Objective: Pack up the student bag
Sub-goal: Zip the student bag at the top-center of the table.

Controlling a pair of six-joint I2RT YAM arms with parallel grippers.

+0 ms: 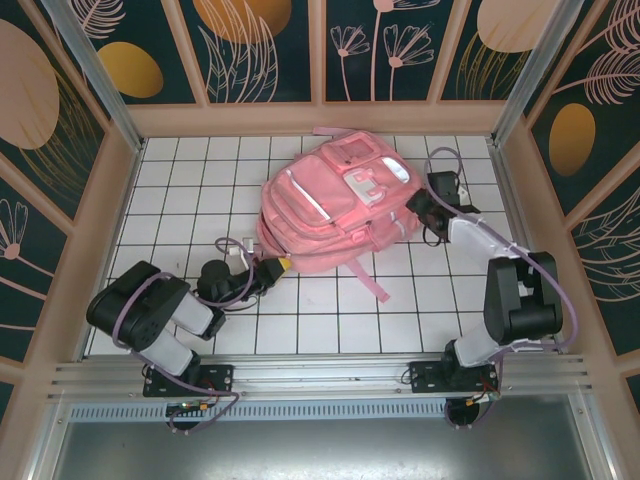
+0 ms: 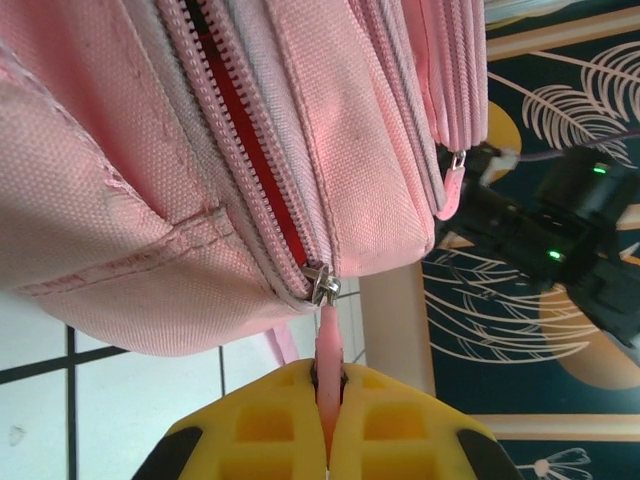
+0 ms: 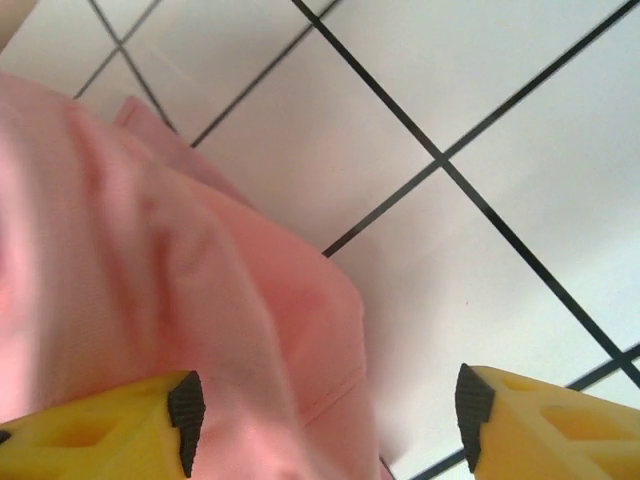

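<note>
The pink student bag (image 1: pixel 330 210) lies flat on the white tiled worktop (image 1: pixel 180 180), between the two sets of fingers. The left fingers (image 1: pixel 272 268) are at its near corner, pressed together on the pink zip pull (image 2: pixel 328 345). The pull runs straight up from between their yellow tips to the metal slider (image 2: pixel 322 285) just above them. Beyond the slider the zip (image 2: pixel 240 130) runs away from the fingers across the bag, with a red line showing between its teeth.

The right fingers (image 1: pixel 422 210) are at the opposite side of the bag and stand wide apart, gripping nothing. In the right wrist view a fold of pink fabric sits against one finger and reaches partway into the gap. Bare tiles lie in front of the other finger. A pink strap (image 1: pixel 365 275) trails on the worktop, off to the side of the left fingers.
</note>
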